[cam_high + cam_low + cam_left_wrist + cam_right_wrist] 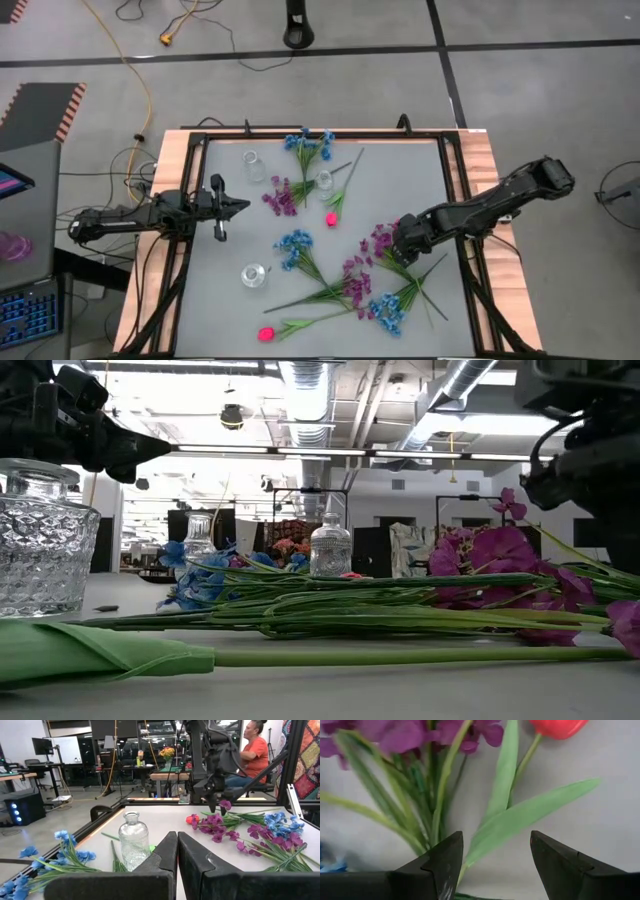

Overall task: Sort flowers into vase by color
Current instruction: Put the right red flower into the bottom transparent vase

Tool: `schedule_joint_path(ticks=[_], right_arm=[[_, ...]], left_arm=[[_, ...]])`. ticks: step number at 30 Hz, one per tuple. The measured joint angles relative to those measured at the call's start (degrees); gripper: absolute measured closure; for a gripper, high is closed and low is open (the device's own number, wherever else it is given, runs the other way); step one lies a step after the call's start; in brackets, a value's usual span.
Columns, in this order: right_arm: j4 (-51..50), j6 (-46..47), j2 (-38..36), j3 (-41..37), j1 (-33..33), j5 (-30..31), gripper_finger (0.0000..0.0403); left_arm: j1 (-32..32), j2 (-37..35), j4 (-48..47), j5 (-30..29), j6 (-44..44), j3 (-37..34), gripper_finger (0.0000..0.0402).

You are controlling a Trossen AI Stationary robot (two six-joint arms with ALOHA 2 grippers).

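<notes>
Blue, purple and pink-red flowers (330,285) lying scattered flat, three glass vases (254,275) upright

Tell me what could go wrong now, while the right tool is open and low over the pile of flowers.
1. The open right tool hangs over crossed stalks: a purple clustered flower and a pink-red tulip lie together, so it may pinch two colours at once.
2. The stems overlap in the pile, so lifting one could drag the blue clustered flowers along.
3. A dragged stalk might tip the small clear glass vase nearby.
</notes>
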Motion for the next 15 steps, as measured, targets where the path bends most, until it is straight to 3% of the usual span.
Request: schedule_joint_path(ticks=[8,15], right_arm=[[0.9,-0.13,4.65,0.0,-0.02,-1.17,0.0154],[3.25,-1.07,7.55,0.0,-0.02,-1.55,0.0195]], left_arm=[[0.0,0.02,0.0,0.0,0.0,0.0,0.0401],[0.01,0.0,-0.02,0.0,0.0,0.0,0.0401]])
